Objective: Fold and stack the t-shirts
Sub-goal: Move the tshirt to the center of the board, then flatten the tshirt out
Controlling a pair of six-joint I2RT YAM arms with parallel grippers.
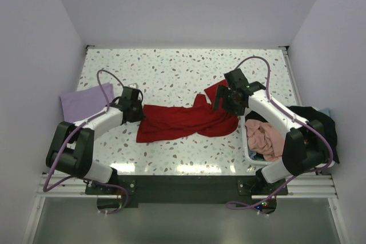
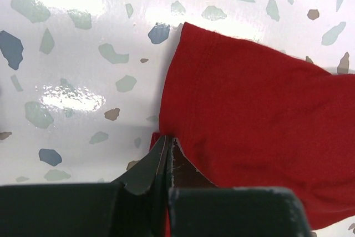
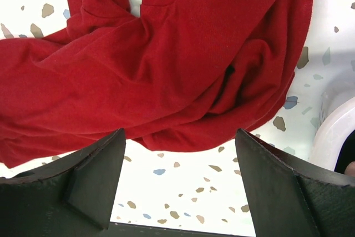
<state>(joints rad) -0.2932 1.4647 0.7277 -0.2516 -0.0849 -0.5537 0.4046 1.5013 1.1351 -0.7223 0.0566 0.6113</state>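
Observation:
The large red t-shirt (image 1: 183,119) lies crumpled and stretched sideways across the middle of the table. My left gripper (image 1: 139,110) is at its left edge. In the left wrist view the gripper (image 2: 168,140) is shut, pinching the hem of the red t-shirt (image 2: 255,120). My right gripper (image 1: 221,99) hovers over the shirt's bunched right end. In the right wrist view it (image 3: 180,132) is open and empty, with the red t-shirt (image 3: 166,65) just beyond its fingertips. A lavender t-shirt (image 1: 84,101) lies flat at the far left. A salmon-pink t-shirt (image 1: 266,137) and a black one (image 1: 318,122) are at the basket.
A white plastic basket (image 1: 249,148) stands at the right near edge, beside my right arm. Its rim shows in the right wrist view (image 3: 333,137). White walls close in the speckled table (image 1: 171,67) on three sides.

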